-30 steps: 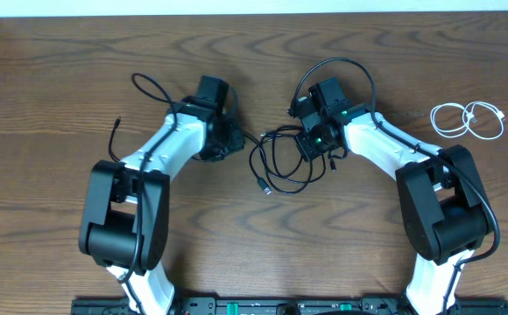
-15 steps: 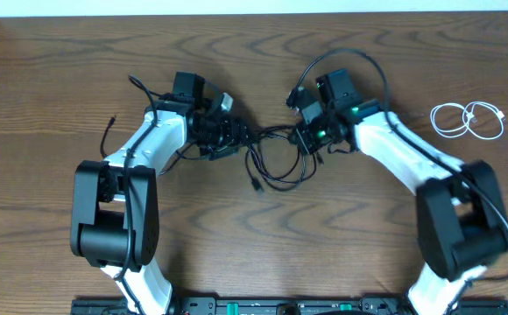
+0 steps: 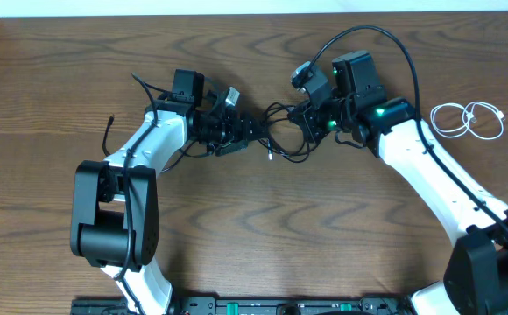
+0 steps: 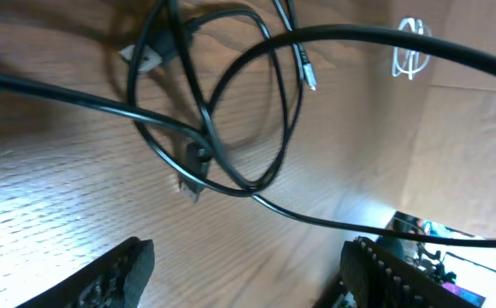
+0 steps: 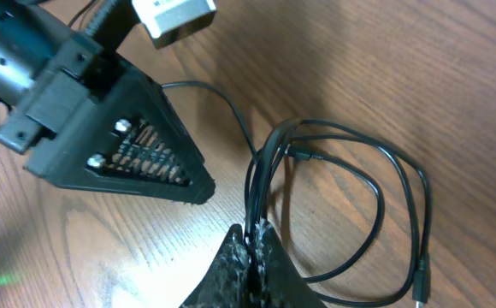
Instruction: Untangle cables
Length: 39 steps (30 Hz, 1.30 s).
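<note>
A tangle of thin black cables (image 3: 280, 140) lies between my two grippers at the table's middle back. My right gripper (image 3: 311, 124) is shut on a bunch of those strands (image 5: 256, 192), which are pinched at its fingertips (image 5: 255, 248), and the loops hang down. My left gripper (image 3: 239, 131) stands open just left of the tangle, with bare wood between its fingers (image 4: 124, 269). The black loops (image 4: 203, 150) lie ahead of it. A coiled white cable (image 3: 469, 120) rests apart at the far right. Another thin black cord (image 3: 108, 136) lies left of my left arm.
The wooden table (image 3: 263, 245) ends at a pale strip along the back. My left gripper's body (image 5: 120, 145) fills the upper left of the right wrist view, close to the held strands. The white coil (image 4: 410, 51) shows far off in the left wrist view.
My left gripper has opened and let go of the black cable. My right arm has risen, pulling the tangle with it.
</note>
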Available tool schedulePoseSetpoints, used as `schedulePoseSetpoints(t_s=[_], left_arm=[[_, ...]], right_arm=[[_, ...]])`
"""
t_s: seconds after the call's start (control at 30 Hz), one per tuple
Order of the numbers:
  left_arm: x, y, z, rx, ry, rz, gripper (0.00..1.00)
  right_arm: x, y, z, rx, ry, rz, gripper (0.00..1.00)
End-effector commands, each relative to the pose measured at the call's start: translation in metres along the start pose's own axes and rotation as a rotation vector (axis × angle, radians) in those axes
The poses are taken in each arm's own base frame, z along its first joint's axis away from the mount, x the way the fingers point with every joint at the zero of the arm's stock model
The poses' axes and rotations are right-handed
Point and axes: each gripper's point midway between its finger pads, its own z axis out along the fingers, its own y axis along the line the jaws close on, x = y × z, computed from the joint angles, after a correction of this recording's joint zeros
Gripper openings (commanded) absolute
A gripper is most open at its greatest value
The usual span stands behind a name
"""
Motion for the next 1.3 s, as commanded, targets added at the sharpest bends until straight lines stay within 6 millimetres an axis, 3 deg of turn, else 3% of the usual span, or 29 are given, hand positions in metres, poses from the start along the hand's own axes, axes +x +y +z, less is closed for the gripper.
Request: schedulePoseSetpoints(t_s=[0.0, 0.2, 0.67, 0.8, 1.07, 1.27], left_arm=[[-0.002, 0.007, -0.005, -0.065, -0.029, 0.024, 0.74], [-0.001, 0.005, -0.001, -0.071, -0.024, 0.032, 0.74], [-0.002, 0.015, 0.028, -0.33, -0.098, 0.04, 0.71], [-0.001, 0.024, 0.03, -0.435, -0.125, 0.063, 0.56], [0.002, 0.051, 0.015, -0.602, -0.143, 0.037, 0.56], [0.005, 0.056, 0.012, -0.629, -0.134, 0.026, 0.56]], right_arm=[[-0.024, 0.009, -0.026, 0.01, -0.078, -0.038, 0.01], [-0.032, 0.016, -0.039, 0.009, -0.111, -0.055, 0.01], [-0.041, 0.031, -0.049, -0.052, -0.154, -0.079, 0.01], [-0.045, 0.021, -0.059, -0.017, -0.177, -0.073, 0.01], [-0.052, -0.016, -0.088, 0.094, -0.229, -0.029, 0.01], [-0.048, -0.026, -0.091, 0.112, -0.222, -0.006, 0.01]])
